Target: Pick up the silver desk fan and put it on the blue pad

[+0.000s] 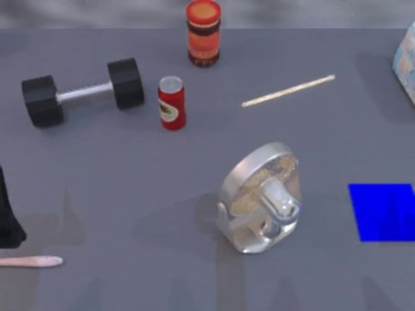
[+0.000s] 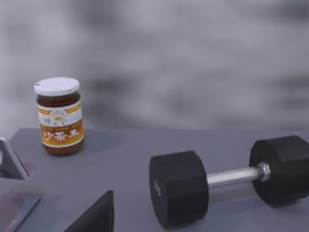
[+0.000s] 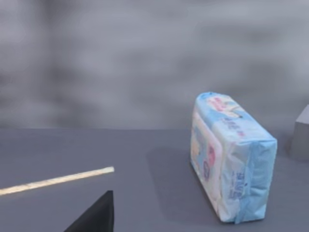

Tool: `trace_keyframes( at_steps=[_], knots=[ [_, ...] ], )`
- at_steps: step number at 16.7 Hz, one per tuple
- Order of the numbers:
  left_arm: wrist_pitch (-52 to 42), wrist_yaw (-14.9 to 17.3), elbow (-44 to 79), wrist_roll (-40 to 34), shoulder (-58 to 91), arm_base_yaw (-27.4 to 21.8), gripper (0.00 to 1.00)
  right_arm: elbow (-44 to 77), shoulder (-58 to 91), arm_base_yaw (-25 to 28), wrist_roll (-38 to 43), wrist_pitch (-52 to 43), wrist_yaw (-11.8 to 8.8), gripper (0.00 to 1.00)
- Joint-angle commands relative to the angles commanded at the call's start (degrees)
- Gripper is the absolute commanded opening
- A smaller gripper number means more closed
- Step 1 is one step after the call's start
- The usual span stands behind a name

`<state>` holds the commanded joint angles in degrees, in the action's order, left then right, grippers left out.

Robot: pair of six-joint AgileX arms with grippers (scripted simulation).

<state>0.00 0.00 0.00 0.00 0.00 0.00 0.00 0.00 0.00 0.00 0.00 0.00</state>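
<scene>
The shiny silver metal desk fan with its beige grille [image 1: 262, 197] is seen standing on the grey surface [image 1: 130, 168] near the middle, well apart from the flat bright blue square pad [image 1: 382, 212] at the right edge. Both claws are partly shown, and they look empty. A grip on the rounded, polished ring housing is judged likely to slip, and the fan could tip on its wedge base.

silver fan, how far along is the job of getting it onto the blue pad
Nothing looks done yet: the silver desk fan sits on the table near the middle, apart from the blue pad at the right edge. Nothing is in hand; the left arm shows only at the left edge, and the right arm is not seen from above. Grasping, carrying and placing remain.
</scene>
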Motion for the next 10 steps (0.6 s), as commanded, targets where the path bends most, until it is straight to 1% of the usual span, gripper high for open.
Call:
trace_keyframes(
  at_steps=[2,4,7,10],
  knots=[
    [0.0,0.0,0.0,0.0,0.0,0.0,1.00,0.0,0.0,0.0,0.0,0.0,0.0,1.00],
    [0.0,0.0,0.0,0.0,0.0,0.0,1.00,0.6,1.7,0.3,0.9,-1.6,0.6,1.00],
    [0.0,0.0,0.0,0.0,0.0,0.0,1.00,4.0,8.5,1.4,5.0,-7.7,2.6,1.00],
    [0.0,0.0,0.0,0.0,0.0,0.0,1.00,12.2,20.1,3.4,12.5,-17.3,5.0,1.00]
  ],
)
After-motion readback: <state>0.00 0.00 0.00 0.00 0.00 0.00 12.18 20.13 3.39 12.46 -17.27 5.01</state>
